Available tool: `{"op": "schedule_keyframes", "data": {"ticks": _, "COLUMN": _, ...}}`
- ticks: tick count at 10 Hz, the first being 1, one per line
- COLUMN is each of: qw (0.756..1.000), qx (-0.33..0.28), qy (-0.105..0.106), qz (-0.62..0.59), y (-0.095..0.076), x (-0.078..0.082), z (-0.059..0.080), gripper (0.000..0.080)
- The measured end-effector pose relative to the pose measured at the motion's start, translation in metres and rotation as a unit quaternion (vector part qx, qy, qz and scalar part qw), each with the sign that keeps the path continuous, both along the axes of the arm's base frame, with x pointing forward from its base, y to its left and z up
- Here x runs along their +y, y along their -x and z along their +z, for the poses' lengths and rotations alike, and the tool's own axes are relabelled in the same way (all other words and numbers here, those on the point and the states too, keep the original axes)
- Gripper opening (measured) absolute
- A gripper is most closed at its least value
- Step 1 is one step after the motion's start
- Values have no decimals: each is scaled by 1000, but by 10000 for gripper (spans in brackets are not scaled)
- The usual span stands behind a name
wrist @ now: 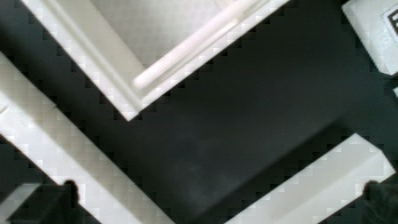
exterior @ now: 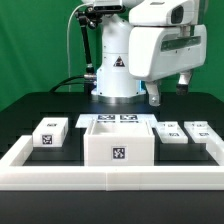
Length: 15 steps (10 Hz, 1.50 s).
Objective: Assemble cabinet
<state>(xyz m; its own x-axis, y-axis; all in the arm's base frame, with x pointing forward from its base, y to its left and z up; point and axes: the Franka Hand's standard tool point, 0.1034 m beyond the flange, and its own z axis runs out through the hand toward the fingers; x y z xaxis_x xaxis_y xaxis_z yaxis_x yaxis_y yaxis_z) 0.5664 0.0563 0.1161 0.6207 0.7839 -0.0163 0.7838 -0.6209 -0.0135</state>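
Observation:
The cabinet (exterior: 118, 141), a white open-topped box with a marker tag on its front face, stands at the table's middle near the front rail. My gripper (exterior: 170, 90) hangs in the air beside it, toward the exterior view's right, above the small blocks. Its fingers are spread and hold nothing. In the wrist view the gripper (wrist: 210, 208) shows only as dark fingertips (wrist: 32, 205) at the frame's two corners, with white bands and black table between them. A white-rimmed corner with a pale inside (wrist: 178, 45) lies under the camera; I cannot tell whether it belongs to the cabinet.
A small white tagged block (exterior: 49, 133) lies at the exterior view's left of the cabinet. Two more (exterior: 170, 131) (exterior: 200, 131) lie at its right. A long white rail (exterior: 110, 180) edges the table; white bands (wrist: 71, 150) cross the wrist view. The robot base (exterior: 115, 70) stands behind.

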Motion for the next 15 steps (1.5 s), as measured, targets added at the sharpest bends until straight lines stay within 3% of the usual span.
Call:
{"op": "schedule_keyframes", "data": {"ticks": 12, "qw": 1000, "qx": 0, "qy": 0, "qz": 1, "y": 1, "x": 0, "z": -1, "gripper": 796}}
{"op": "schedule_keyframes", "data": {"ticks": 13, "qw": 999, "qx": -15, "qy": -4, "qz": 34, "y": 4, "x": -5, "z": -6, "gripper": 796}}
{"op": "schedule_keyframes", "data": {"ticks": 15, "qw": 992, "qx": -31, "qy": -4, "qz": 121, "y": 30, "x": -12, "z": -19, "gripper": 796}}
